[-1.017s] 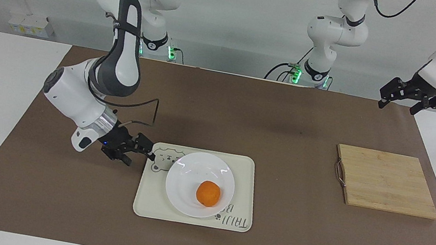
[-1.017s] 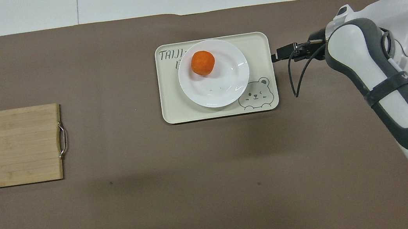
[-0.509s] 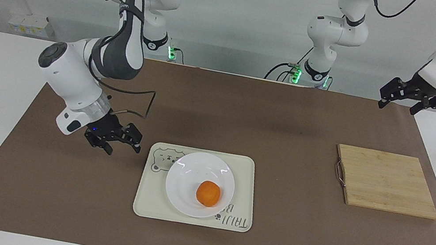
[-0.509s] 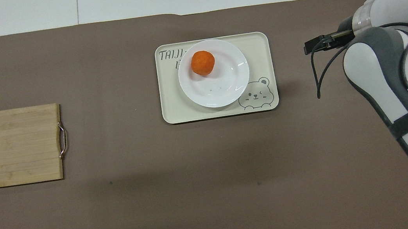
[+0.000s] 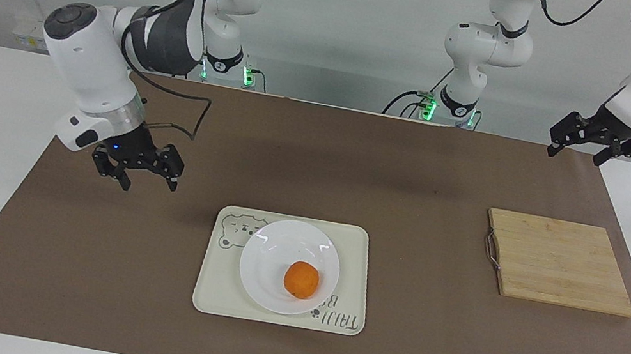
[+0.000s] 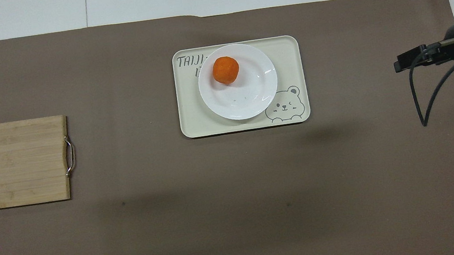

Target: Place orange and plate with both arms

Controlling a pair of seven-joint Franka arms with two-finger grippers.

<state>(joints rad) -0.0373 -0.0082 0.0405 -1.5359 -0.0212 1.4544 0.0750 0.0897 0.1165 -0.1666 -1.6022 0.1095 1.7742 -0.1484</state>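
Orange (image 5: 301,279) sits in the plate (image 5: 277,248), off-centre toward the side farther from the robots; plate rests on the cream tray (image 5: 218,289) with a bear drawing, mid-table on the brown mat (image 5: 356,165). Right gripper (image 5: 144,178) hangs in the air over bare mat toward the right arm's end, apart from the tray, fingers spread and holding nothing. Left gripper (image 5: 576,150) waits raised over the mat's edge at the left arm's end, above the wooden cutting board (image 5: 560,262), fingers likewise parted and empty.
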